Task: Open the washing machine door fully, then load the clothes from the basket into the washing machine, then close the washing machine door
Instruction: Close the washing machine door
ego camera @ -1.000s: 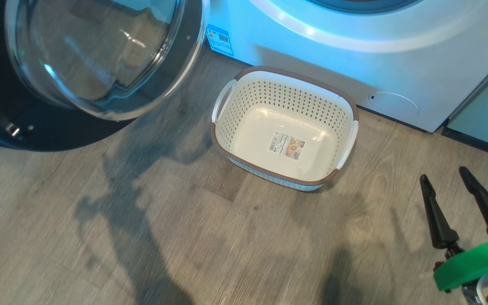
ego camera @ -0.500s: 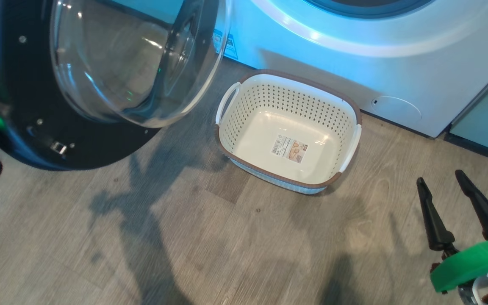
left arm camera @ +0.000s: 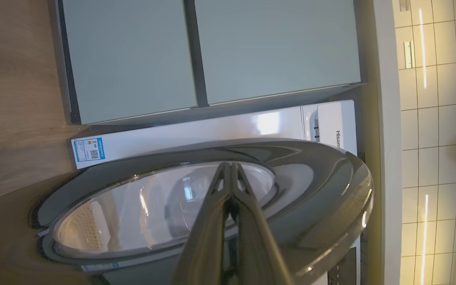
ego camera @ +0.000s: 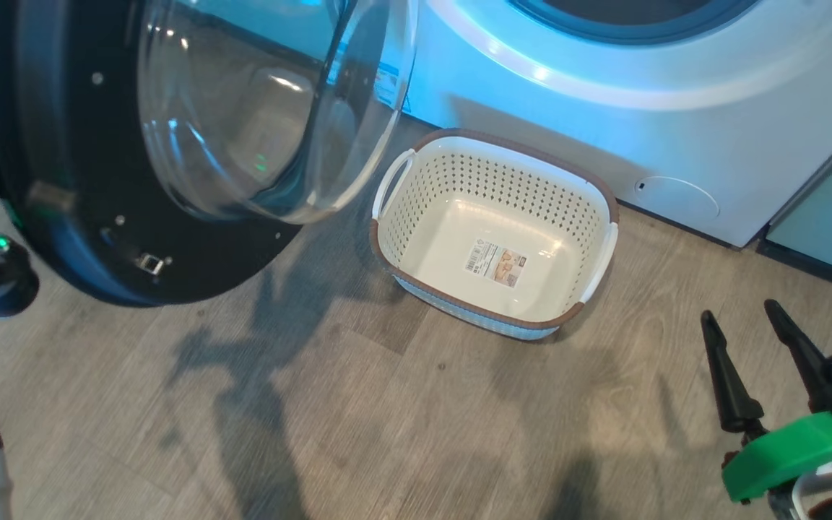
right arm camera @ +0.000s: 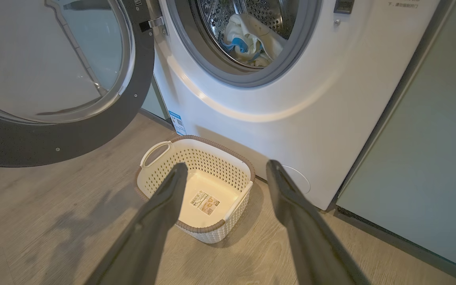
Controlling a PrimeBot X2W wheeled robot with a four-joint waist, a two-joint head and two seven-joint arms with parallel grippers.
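Basket (right arm camera: 208, 160) empty, clothes (right arm camera: 247, 39) in drum (right arm camera: 216, 14). Left gripper (left arm camera: 230, 168) pinched shut at washing machine door (ego camera: 62, 144) outer face — push steadily to latch. Right gripper (right arm camera: 227, 165) spread, empty; keep clear.

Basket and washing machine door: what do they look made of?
Basket looks like moulded cream plastic, semi-glossy, with perforated walls. Washing machine door: glossy black rim, probably plastic, around a clear bulging bowl, glass or clear plastic, judging by reflections.

Head view: high, looking down at basket (ego camera: 495, 180) and floor (ego camera: 387, 404).
Left wrist view: rolled sideways, close to door (left arm camera: 323, 174).
Right wrist view: low, facing washer (right arm camera: 271, 118).
Shared: basket, door.
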